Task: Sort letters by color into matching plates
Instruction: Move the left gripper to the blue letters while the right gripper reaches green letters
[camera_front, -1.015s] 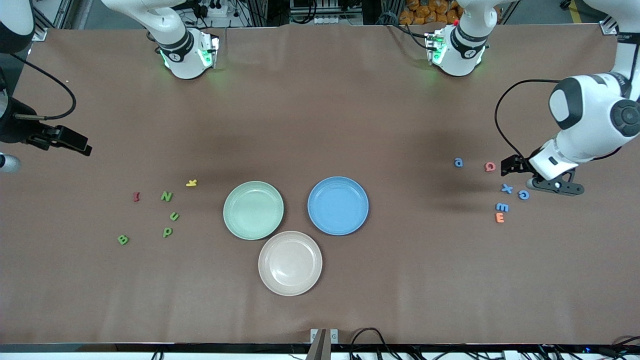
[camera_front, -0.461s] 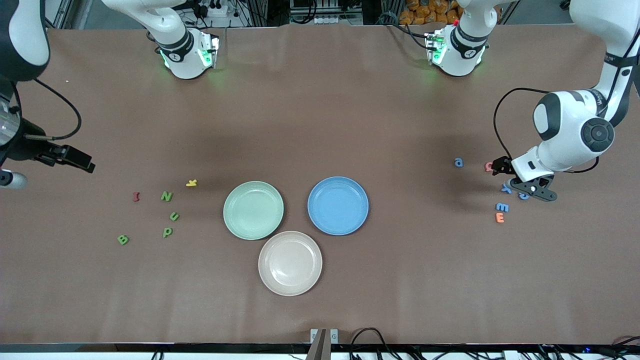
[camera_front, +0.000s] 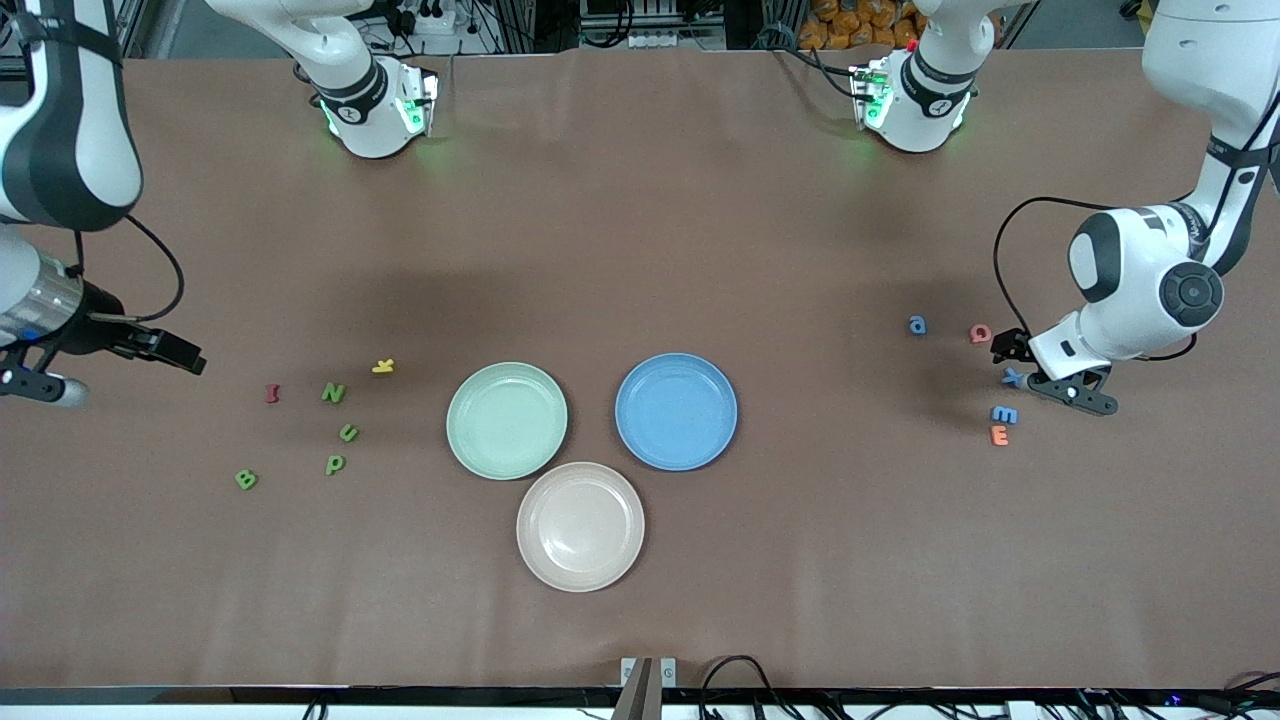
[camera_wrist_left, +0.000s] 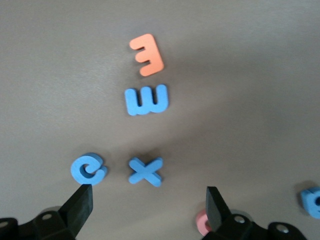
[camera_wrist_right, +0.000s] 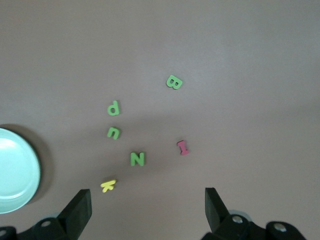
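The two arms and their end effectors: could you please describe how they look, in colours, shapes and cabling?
Both arms are glossy white with rounded shells and dark grey or black joint bands. Green lights glow on two other, idle arms at the far edge of the table. A loose black cable loops to each wrist. The left end effector and the right end effector are black, each with two flat, wedge-shaped fingers.

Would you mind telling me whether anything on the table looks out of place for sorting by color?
Yes: a beige-pink plate matches no letter group, and stray letters sit among both clusters: yellow K, red I, orange E, pink letter. Nothing looks spilled or damaged.
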